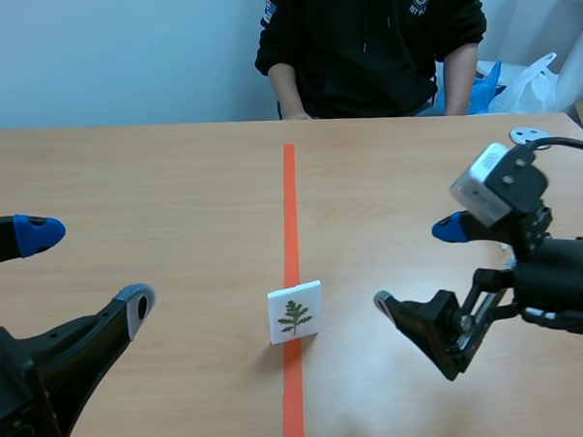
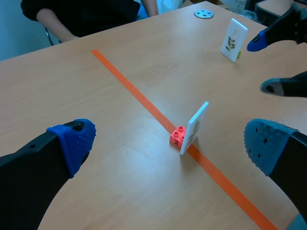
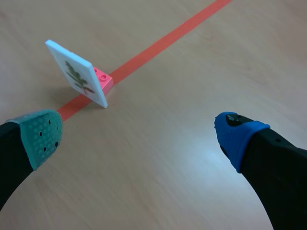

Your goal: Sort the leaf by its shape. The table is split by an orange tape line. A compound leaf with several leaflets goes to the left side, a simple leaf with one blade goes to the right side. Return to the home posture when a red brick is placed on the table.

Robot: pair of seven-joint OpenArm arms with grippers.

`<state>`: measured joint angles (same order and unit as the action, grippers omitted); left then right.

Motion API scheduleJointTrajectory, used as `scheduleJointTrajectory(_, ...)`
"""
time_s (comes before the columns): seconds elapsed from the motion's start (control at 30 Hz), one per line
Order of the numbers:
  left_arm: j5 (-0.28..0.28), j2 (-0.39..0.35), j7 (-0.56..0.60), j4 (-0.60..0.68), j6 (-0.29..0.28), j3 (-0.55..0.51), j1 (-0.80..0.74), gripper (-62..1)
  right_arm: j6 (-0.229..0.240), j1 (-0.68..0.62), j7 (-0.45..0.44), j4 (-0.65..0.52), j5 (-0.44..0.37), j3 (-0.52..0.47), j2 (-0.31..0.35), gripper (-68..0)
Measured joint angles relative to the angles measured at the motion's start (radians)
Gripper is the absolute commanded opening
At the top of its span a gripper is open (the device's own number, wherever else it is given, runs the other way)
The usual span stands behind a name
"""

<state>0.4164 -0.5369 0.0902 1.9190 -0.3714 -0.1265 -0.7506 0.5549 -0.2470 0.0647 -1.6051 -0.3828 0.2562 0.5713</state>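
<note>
Leaf card (image 1: pixel 296 313) upright on tape line (image 1: pixel 290 209) — left tool (image 1: pixel 88 271), right tool (image 1: pixel 417 266) both wide, low.

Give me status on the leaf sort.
Done: a far card already stands on the right side. In hand: nothing; left pincer and right pincer are both open and empty. Left: the leaf card on the tape line, seemingly several leaflets, so it probably goes left.

- left gripper (image 2: pixel 168 142) spread wide, white leaf card (image 2: pixel 196 125) just ahead of it
- card stands upright on the orange tape (image 2: pixel 129 88), small red block (image 2: pixel 178 135) touching it
- second card (image 2: pixel 234 40) farther off, near the right gripper (image 2: pixel 264 65)
</note>
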Motion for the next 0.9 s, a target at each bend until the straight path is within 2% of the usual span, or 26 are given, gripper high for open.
scheduleJointTrajectory(0.2, 0.000, 0.000, 0.000, 0.000, 0.000, 0.000, 0.000, 1.4, 0.000, 0.131, -0.075, 0.125, 0.108, 0.189, -0.003, 0.4)
scheduleJointTrajectory(0.4, 0.000, 0.000, 0.000, 0.000, 0.000, 0.000, 0.000, 1.4, 0.000, 0.256, -0.150, 0.300, 0.199, 0.317, -0.079, 0.4)
scheduleJointTrajectory(0.57, 0.000, 0.000, 0.000, 0.000, 0.000, 0.000, 0.000, 1.4, -0.009, 0.344, -0.209, 0.434, 0.249, 0.388, -0.159, 0.4)
scheduleJointTrajectory(0.73, 0.000, 0.000, 0.000, 0.000, 0.000, 0.000, 0.000, 1.4, -0.017, 0.375, -0.249, 0.478, 0.274, 0.426, -0.208, 0.4)
scheduleJointTrajectory(0.8, 0.000, 0.000, 0.000, 0.000, 0.000, 0.000, 0.000, 1.4, -0.029, 0.374, -0.263, 0.484, 0.306, 0.443, -0.223, 0.4)
scheduleJointTrajectory(0.9, 0.000, 0.000, 0.000, 0.000, 0.000, 0.000, 0.000, 1.4, -0.067, 0.373, -0.300, 0.503, 0.308, 0.474, -0.233, 0.4)
